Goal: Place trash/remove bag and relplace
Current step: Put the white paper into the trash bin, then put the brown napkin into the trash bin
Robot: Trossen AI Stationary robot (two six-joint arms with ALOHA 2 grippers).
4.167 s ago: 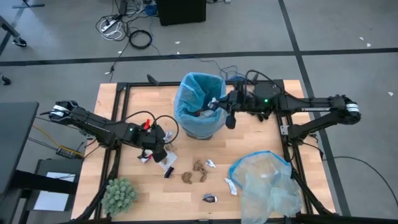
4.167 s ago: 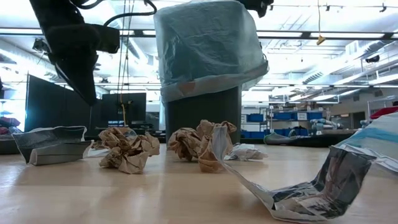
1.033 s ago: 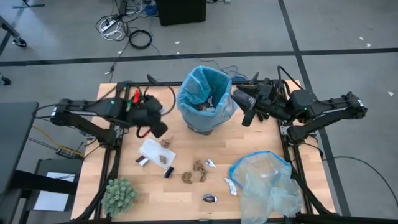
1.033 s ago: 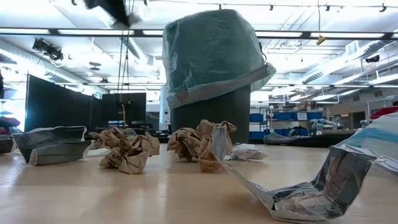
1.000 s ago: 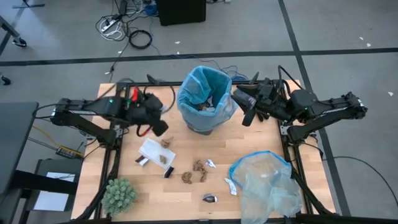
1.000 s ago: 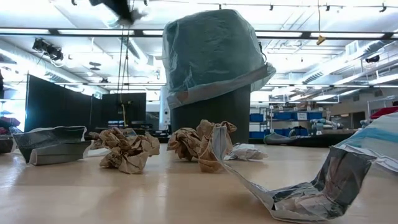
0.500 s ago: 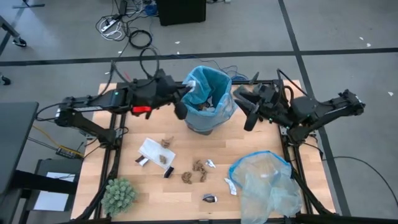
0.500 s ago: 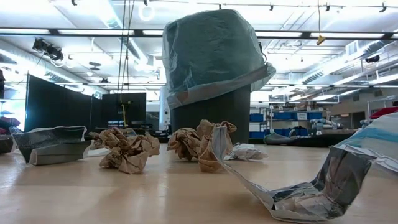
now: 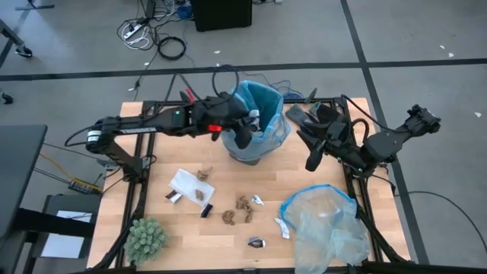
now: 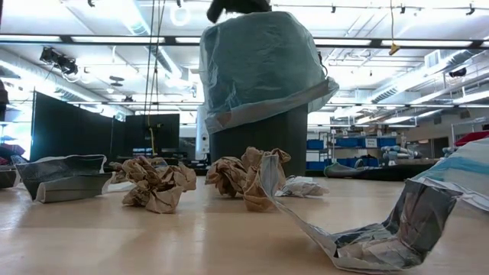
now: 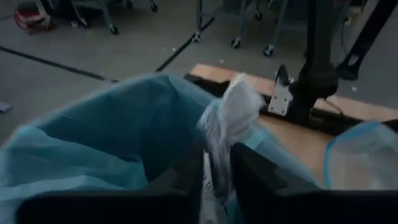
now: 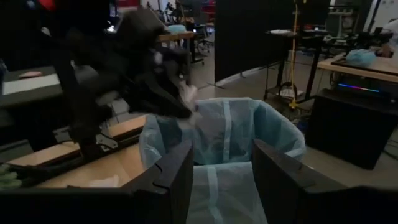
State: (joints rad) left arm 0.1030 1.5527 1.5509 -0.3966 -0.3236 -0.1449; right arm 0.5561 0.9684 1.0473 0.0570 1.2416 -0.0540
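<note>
A dark bin lined with the sky-blue bag [image 9: 257,122] stands at the table's far middle; it also shows in the low view [image 10: 260,76]. My left gripper [image 9: 243,137] reaches in from the left and hangs over the bag's open mouth [image 11: 124,137], shut on a crumpled white paper scrap [image 11: 229,112]. To the bin's right, my right gripper [image 9: 310,160] is open with nothing between its fingers [image 12: 222,155]. More trash lies on the table: brown wads [image 9: 243,205], a white sheet [image 9: 186,184] and wrappers [image 9: 257,242]. My left gripper pinches the white scrap's lower part [image 11: 217,152] between its two fingers. It comes from the table's left, slanting down. The scrap's crumpled end sticks out past the fingertips, lifted clear above the bag's mouth.
A pale, clearer plastic bag with a blue rim [image 9: 323,224] lies at the near right. A green spiky plant ball [image 9: 144,237] sits at the near left corner. In the low view a torn wrapper [image 10: 374,237] lies close to the camera.
My left gripper has swung from left of the bin toward the table's right and far edge, carrying the white scrap, and now hangs over the bag's mouth. My right gripper has drawn back from the bin toward the near right.
</note>
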